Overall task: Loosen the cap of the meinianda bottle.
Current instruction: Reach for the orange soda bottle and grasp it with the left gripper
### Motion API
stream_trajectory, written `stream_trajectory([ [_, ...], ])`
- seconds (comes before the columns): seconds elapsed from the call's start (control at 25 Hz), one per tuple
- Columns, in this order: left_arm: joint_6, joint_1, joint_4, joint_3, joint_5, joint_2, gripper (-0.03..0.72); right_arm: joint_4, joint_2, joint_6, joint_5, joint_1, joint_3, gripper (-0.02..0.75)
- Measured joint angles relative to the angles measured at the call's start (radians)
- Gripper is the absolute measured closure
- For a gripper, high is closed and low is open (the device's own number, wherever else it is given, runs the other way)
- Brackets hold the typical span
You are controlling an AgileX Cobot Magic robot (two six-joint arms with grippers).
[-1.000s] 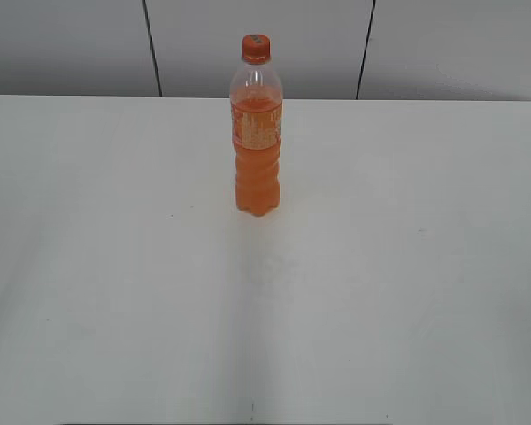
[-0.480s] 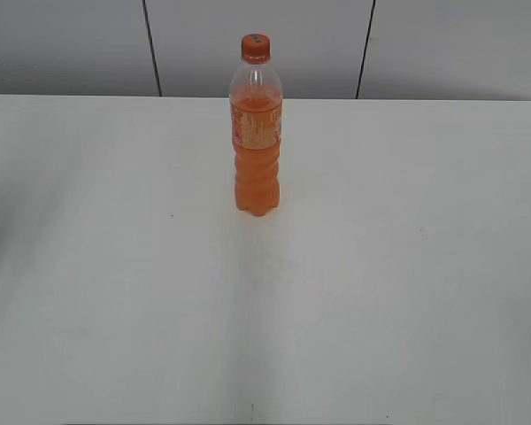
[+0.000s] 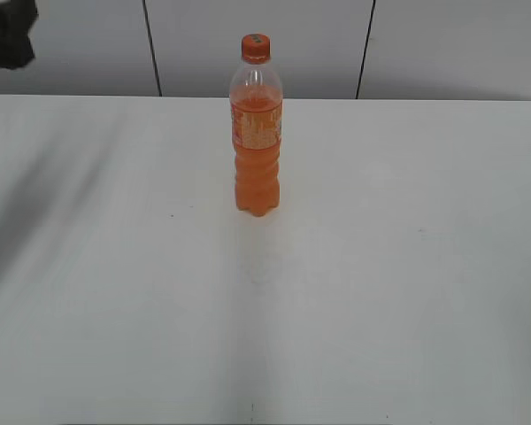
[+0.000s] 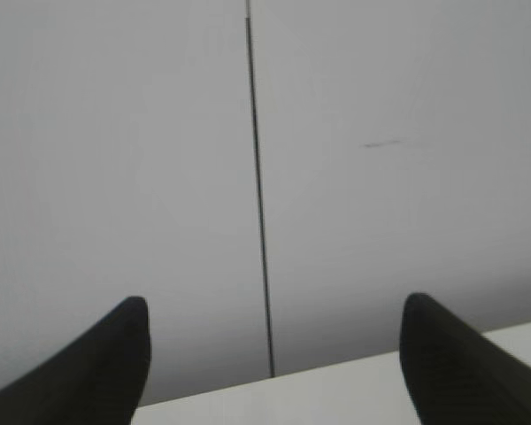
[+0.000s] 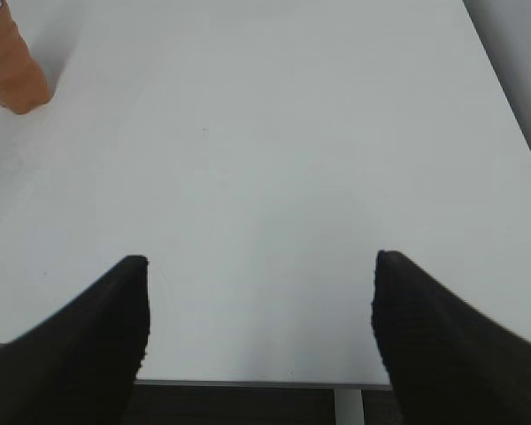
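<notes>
The meinianda bottle [image 3: 257, 133] stands upright at the far middle of the white table [image 3: 380, 292], with orange drink, an orange label and a twisted lower body. Its orange cap [image 3: 255, 46] sits on top. Only its base shows in the right wrist view [image 5: 13, 66], at the top left. My left gripper [image 4: 274, 319] is open and empty, raised and facing the back wall; a dark part of that arm [image 3: 7, 34] shows at the top left of the exterior view. My right gripper [image 5: 261, 274] is open and empty over the table's near edge, far from the bottle.
A grey panelled wall [image 3: 425, 44] with dark vertical seams stands behind the table. The table's far edge [image 4: 336, 372] shows in the left wrist view. The table's near edge [image 5: 248, 382] and right edge show in the right wrist view.
A dark part of the left arm has come into the top left corner of the exterior view, and its shadow has spread over the table's left side. The bottle has not moved.
</notes>
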Motion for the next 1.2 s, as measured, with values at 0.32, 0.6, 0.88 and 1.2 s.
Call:
stream_trajectory([
  [0.32,-0.073,0.0,0.19,0.0,-0.346,0.344,0.159,0.0,0.0,0.0,0.0,0.0,0.0,0.15],
  [0.6,-0.078,-0.024,0.345,-0.031,-0.39,0.582,0.154,0.0,0.0,0.0,0.0,0.0,0.0,0.15],
  [0.88,-0.081,-0.128,0.368,-0.109,-0.398,0.694,0.123,0.0,0.0,0.0,0.0,0.0,0.0,0.15],
  [1.2,-0.083,-0.231,0.367,-0.203,-0.4,0.736,0.104,0.0,0.0,0.0,0.0,0.0,0.0,0.15],
])
